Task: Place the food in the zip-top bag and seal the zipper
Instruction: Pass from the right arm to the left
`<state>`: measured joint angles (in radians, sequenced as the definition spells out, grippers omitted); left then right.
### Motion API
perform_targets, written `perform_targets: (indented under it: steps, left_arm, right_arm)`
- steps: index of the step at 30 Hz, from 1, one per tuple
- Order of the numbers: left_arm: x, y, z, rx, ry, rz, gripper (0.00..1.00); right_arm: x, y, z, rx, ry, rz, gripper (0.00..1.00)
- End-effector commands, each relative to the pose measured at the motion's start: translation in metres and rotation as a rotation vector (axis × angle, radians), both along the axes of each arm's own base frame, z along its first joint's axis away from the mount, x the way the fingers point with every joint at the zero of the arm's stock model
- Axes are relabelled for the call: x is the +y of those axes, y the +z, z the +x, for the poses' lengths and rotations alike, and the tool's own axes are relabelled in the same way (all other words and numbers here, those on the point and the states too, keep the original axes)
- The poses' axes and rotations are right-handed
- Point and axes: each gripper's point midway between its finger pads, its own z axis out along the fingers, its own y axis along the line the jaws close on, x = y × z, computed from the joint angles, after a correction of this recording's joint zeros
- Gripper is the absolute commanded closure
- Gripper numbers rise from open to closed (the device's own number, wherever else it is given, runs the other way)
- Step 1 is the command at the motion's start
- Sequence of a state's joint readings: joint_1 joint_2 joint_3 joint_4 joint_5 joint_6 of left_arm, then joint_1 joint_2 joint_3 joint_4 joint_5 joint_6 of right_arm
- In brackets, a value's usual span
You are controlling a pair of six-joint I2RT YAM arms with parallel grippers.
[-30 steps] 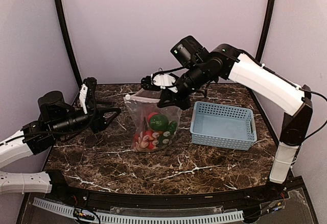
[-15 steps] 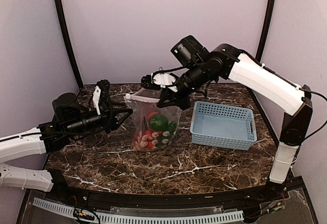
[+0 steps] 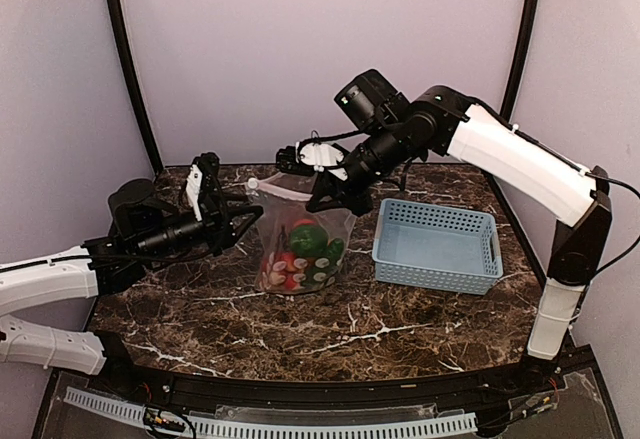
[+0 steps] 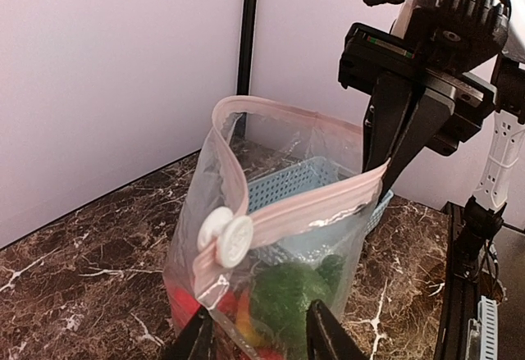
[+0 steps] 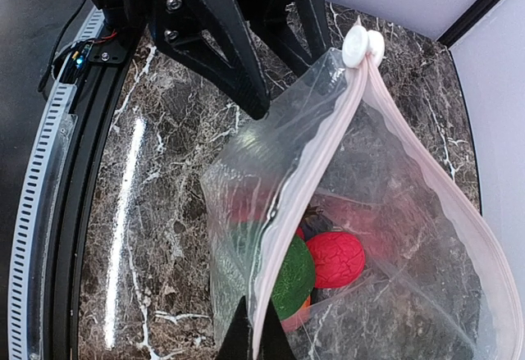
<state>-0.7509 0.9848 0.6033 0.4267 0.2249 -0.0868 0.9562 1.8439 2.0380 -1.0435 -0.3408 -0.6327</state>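
Observation:
The zip-top bag (image 3: 300, 244) stands upright mid-table with its mouth gaping. The food (image 3: 303, 251) lies inside it: a red piece (image 5: 336, 257), a green piece (image 5: 292, 278) and more beneath. My right gripper (image 3: 325, 202) is shut on the zipper (image 5: 320, 163) at the bag's right corner and holds it up. The white slider (image 4: 225, 237) sits at the zipper's left end. My left gripper (image 4: 261, 337) is open at the bag's left side, below the slider, with its fingers (image 4: 324, 335) on either side of the bag's left edge near the top.
A light-blue slotted basket (image 3: 437, 246) sits right of the bag and shows behind it in the left wrist view (image 4: 287, 184). Purple walls close in the back and sides. Dark marble table (image 3: 330, 334) lies in front of the bag.
My left arm has moved right toward the bag, and its jaws have narrowed. The right gripper and the bag have stayed in place.

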Motion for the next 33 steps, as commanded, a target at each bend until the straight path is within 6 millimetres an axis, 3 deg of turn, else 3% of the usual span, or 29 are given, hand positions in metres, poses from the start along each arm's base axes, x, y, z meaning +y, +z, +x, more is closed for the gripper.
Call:
perform_targets:
  steps: [1, 9, 14, 17, 20, 22, 33]
  left_arm:
    - [0.002, 0.017, 0.007, -0.065, 0.005, -0.027, 0.63]
    - [0.011, 0.019, 0.023, -0.068, 0.061, -0.010, 0.64]
    - [-0.007, 0.017, 0.014, -0.075, -0.071, 0.009, 0.65]
    - [-0.014, 0.017, 0.010, -0.081, -0.123, 0.010, 0.72]
    - [-0.015, 0.015, 0.010, -0.109, -0.126, 0.025, 0.88]
    - [-0.014, 0.015, 0.011, -0.122, -0.125, 0.032, 0.92]
    - [-0.004, 0.025, 0.016, -0.152, -0.086, -0.016, 0.89]
  right_arm:
    - [0.001, 0.033, 0.000, -0.039, -0.001, 0.091, 1.00]
    - [0.002, 0.031, 0.001, -0.038, -0.004, 0.085, 1.00]
    - [0.003, 0.031, 0.004, -0.045, -0.009, 0.084, 1.00]
    - [0.004, 0.028, 0.006, -0.046, -0.013, 0.076, 1.00]
    - [0.004, 0.026, 0.006, -0.039, -0.015, 0.074, 1.00]
    - [0.004, 0.026, 0.006, -0.041, -0.017, 0.072, 1.00]
    - [0.007, 0.022, 0.009, -0.040, -0.018, 0.066, 1.00]
